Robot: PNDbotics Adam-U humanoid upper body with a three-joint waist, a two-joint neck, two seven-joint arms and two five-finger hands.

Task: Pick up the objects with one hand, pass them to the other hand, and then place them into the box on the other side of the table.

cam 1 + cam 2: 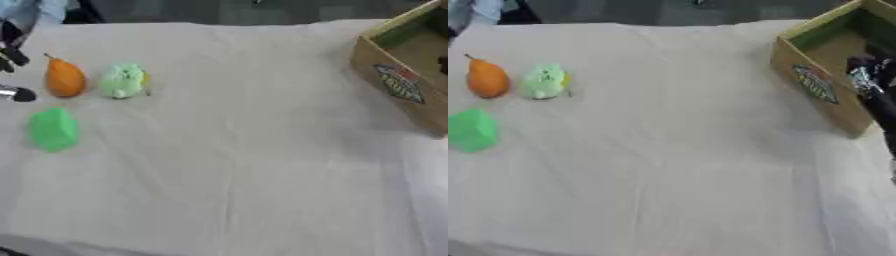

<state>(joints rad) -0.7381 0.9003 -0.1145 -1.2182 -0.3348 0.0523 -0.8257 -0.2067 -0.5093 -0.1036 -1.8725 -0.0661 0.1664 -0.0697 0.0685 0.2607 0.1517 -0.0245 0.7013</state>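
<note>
Three objects lie at the table's left: an orange pear (64,77), a pale green toy (122,80) just right of it, and a bright green block (52,130) nearer to me. My left hand (16,93) shows only as dark fingertips at the left edge, just left of the pear, spread and holding nothing. The wooden box (815,85) stands at the right edge. My right hand (870,80) hangs blurred over the box's open top; what it holds, if anything, is hidden.
A beige cloth (236,160) covers the table, with wide bare room between the objects and the box. A pale blue cloth-like shape (35,10) shows at the far left corner.
</note>
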